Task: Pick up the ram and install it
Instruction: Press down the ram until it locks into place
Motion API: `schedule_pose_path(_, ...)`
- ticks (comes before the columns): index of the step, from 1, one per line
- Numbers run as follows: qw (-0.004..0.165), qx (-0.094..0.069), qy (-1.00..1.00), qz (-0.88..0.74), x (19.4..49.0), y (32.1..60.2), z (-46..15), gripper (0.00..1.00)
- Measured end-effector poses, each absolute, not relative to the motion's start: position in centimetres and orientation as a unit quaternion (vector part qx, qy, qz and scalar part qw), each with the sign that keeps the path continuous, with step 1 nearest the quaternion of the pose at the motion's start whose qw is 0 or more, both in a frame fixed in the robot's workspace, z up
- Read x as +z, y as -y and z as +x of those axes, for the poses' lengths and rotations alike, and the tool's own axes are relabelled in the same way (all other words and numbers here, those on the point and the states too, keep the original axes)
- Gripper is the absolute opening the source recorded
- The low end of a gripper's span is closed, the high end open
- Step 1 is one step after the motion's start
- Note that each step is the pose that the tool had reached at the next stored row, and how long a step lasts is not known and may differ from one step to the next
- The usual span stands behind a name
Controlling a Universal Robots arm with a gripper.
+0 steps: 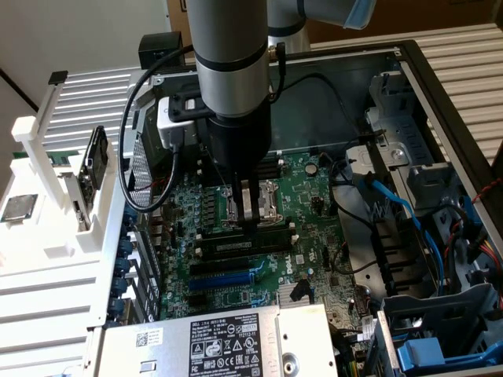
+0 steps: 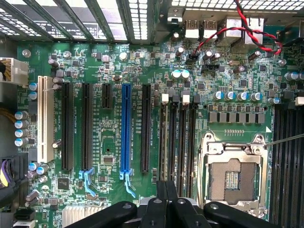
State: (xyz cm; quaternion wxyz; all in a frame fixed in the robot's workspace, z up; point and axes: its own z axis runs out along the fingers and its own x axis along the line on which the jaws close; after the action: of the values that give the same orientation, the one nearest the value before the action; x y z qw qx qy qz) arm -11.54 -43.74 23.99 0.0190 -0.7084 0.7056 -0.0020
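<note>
Hovering, hand [image 1: 248, 206] with fingers together, just above the green motherboard [image 1: 310, 200] by the long black memory slots [image 2: 178, 137]. Seemingly gripping nothing; the ram, a thin green stick, possibly lying seated in the slot [image 1: 244, 243] below, uncertain.

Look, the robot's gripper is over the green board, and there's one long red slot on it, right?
Not quite. The long slot is blue, not red. The wrist view shows it standing among the black slots. The rest is right: the gripper is over the green board.
</note>
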Motion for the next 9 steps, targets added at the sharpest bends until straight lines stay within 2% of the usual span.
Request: schedule_pose_path(9,0.019,-0.003,-0.706,-0.708,23.91,43.59,-11.59,0.10)
